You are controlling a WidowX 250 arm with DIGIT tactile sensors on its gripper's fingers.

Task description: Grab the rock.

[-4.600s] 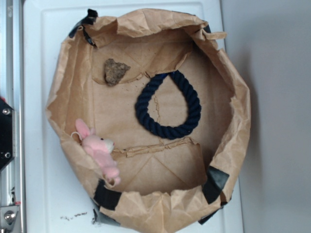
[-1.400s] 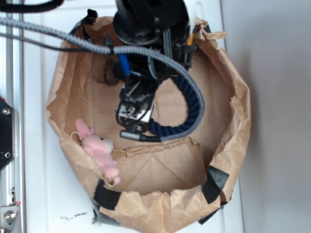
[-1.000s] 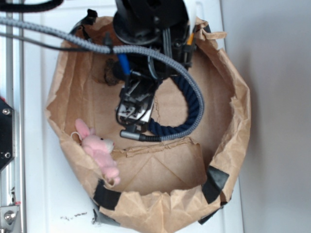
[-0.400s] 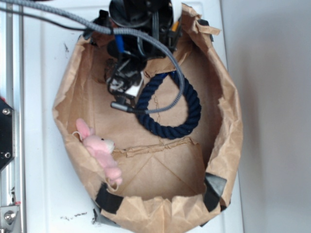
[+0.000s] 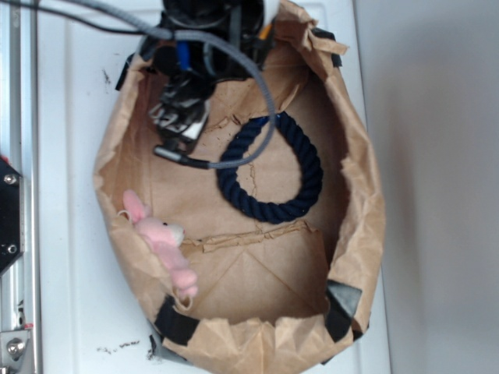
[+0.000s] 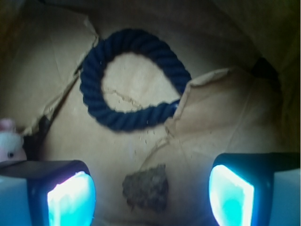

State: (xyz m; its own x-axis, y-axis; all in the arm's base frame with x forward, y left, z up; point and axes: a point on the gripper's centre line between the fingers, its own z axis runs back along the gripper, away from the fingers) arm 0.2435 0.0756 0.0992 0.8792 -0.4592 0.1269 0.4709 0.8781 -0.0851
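In the exterior view, your arm covers the far-left corner of the crumpled brown paper bin (image 5: 366,234), so the rock is hidden beneath it; the blue rope ring (image 5: 273,167) lies just right of the arm and the fuzzy pink plush bunny (image 5: 160,245) leans on the near-left wall. In the wrist view, your gripper (image 6: 150,195) stands wide apart, its fingers (image 6: 70,195) flanking the rough, speckled grey-brown rock (image 6: 146,187) without touching, seemingly lined up to descend and pinch; the rope ring sits beyond the rock.
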